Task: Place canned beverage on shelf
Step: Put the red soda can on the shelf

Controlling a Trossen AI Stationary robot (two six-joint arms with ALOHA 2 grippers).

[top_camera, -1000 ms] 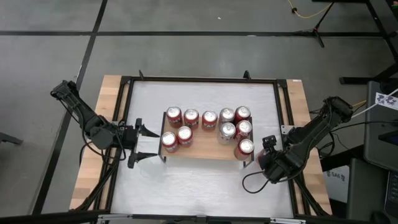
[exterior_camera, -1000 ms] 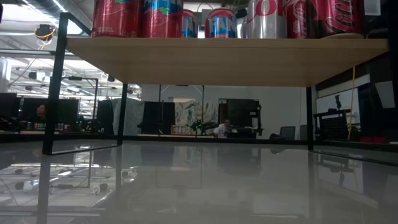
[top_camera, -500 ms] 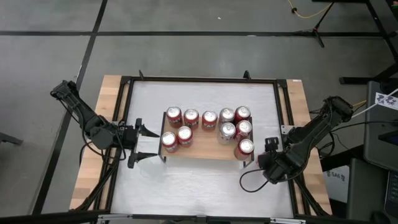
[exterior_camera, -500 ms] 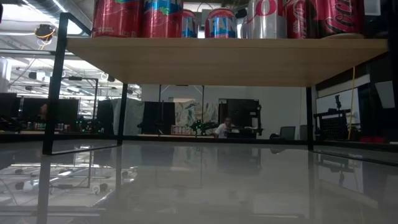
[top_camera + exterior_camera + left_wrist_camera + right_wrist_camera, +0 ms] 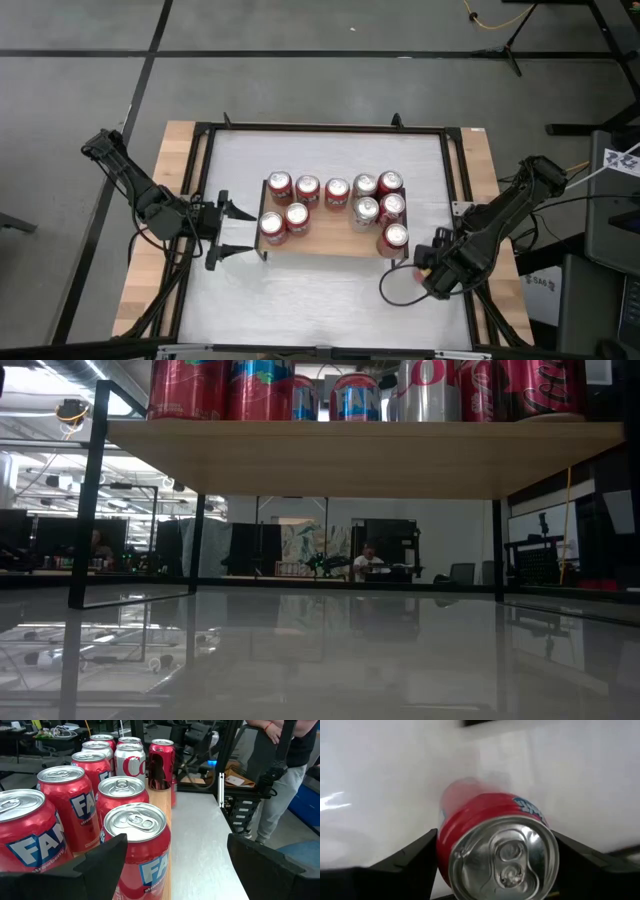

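Note:
The shelf [image 5: 325,238], a light plank on thin black legs, stands mid-table; the low view shows its underside [image 5: 360,455]. Several red and silver cans [image 5: 337,192] stand upright on it, and the left wrist view shows them close up [image 5: 135,845]. One red can [image 5: 490,815] sits on the white table off the shelf's right near corner, under my right gripper [image 5: 428,268], which points down and is shut on it. My left gripper [image 5: 240,231] waits open, level, at the shelf's left end. My right gripper comes from above with one finger [image 5: 410,857] on each side of the can, pinching its wall just below the top rim [image 5: 444,851]. The can's silver top faces the wrist and its body slants away. Whether its base rests on the table I cannot tell.
A black frame [image 5: 205,180] runs round the white tabletop, with wooden strips outside it. Bare white surface [image 5: 320,300] lies on the shelf's near side. A person [image 5: 290,750] stands beyond the table's right side. A cable loops beside my right gripper [image 5: 390,290].
My right gripper has rolled about its own pointing line over the can and edged slightly toward the near edge; the cable loop beside it has swung toward the table's left. The left arm and the shelf's cans have kept still.

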